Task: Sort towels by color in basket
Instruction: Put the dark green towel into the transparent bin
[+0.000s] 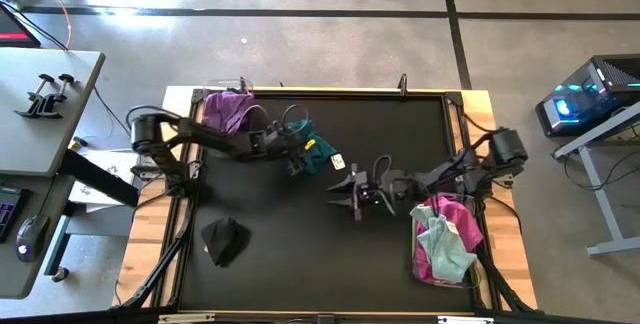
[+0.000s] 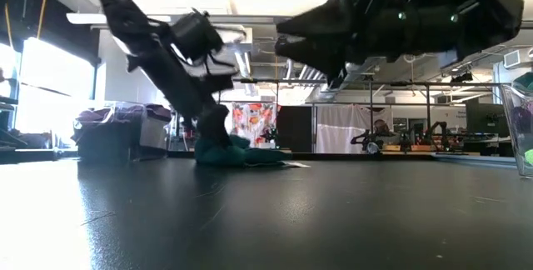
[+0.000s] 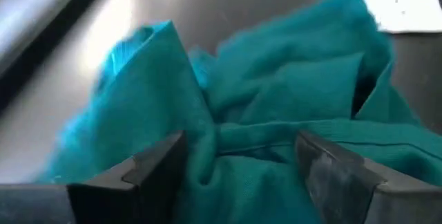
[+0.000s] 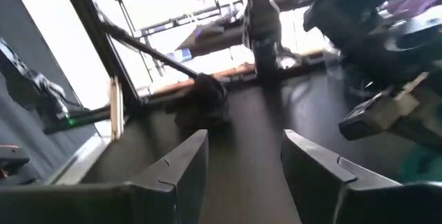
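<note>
On the black mat, left gripper (image 3: 235,165) straddles crumpled, soft teal towel (image 3: 276,92).

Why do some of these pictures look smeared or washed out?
Left wrist view: the teal towel sits so close it looks soft and streaked. Right wrist view: bright windows wash out the background. Low view: the right gripper is a dark shape against ceiling lights.

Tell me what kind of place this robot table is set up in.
Probably a robotics lab or workshop: a bare concrete floor with taped lines, a lit computer tower on a side desk, and exposed ceiling beams with more equipment stands behind the black mat table.
</note>
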Controlling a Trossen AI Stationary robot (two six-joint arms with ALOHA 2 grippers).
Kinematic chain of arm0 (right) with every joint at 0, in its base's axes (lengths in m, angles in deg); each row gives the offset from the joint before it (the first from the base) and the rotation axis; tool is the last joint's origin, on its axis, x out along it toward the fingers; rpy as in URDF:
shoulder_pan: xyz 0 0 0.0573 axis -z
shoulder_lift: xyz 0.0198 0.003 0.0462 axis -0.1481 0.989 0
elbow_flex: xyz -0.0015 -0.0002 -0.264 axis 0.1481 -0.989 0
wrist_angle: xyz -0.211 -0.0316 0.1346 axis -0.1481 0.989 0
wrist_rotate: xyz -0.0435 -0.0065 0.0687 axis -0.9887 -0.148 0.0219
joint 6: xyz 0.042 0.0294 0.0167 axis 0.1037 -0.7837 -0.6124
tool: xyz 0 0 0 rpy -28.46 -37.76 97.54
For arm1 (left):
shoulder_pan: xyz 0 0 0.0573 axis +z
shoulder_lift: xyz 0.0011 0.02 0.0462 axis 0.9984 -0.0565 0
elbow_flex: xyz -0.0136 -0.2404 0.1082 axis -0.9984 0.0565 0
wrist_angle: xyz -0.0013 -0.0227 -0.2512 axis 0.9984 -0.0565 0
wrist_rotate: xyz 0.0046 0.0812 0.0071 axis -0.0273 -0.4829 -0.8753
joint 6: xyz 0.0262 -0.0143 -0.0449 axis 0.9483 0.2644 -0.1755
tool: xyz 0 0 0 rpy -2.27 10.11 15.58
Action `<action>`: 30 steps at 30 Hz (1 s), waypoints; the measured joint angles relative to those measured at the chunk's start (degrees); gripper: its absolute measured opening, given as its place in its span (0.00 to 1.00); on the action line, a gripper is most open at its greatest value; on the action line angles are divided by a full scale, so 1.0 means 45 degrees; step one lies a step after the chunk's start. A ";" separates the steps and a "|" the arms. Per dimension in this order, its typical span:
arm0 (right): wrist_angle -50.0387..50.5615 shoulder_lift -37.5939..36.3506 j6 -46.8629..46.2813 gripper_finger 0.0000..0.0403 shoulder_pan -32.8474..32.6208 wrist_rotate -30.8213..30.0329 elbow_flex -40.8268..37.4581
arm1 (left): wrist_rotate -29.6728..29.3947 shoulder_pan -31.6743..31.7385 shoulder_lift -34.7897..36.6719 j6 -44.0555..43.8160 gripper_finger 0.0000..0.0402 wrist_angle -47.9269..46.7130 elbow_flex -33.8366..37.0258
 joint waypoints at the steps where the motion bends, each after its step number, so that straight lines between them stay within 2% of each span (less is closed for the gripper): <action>1: 0.0000 0.0268 0.0000 0.43 -0.0011 -0.0005 0.0097 | 0.0401 0.0088 -0.0277 -0.0224 0.65 -0.0325 -0.0198; 5: 0.0007 0.1168 0.0022 0.43 -0.0084 -0.0005 0.0770 | 0.2337 0.0502 -0.1006 -0.0763 0.60 -0.0820 -0.0653; 9: -0.0005 0.1684 0.0460 0.43 -0.0463 -0.0015 0.1413 | 0.2213 0.0587 -0.1377 -0.0554 0.50 -0.0846 -0.0648; 14: -0.0010 0.1754 0.1281 0.43 -0.0799 -0.0337 0.1486 | 0.1753 0.0400 -0.1438 0.1313 0.25 -0.0711 -0.0621; 18: -0.0015 0.1754 0.1557 0.43 -0.0814 -0.0799 0.1487 | 0.1487 0.0144 -0.1108 0.1047 0.05 -0.0488 -0.0588; 22: -0.0015 0.1754 0.1696 0.43 -0.0817 -0.0913 0.1487 | 0.0418 -0.0581 -0.0083 0.0889 0.04 -0.1192 -0.0493; 30: -0.0008 0.1752 0.1996 0.43 -0.1005 -0.1469 0.1487 | -0.2992 -0.3078 0.3982 0.1403 0.01 -0.3434 -0.0541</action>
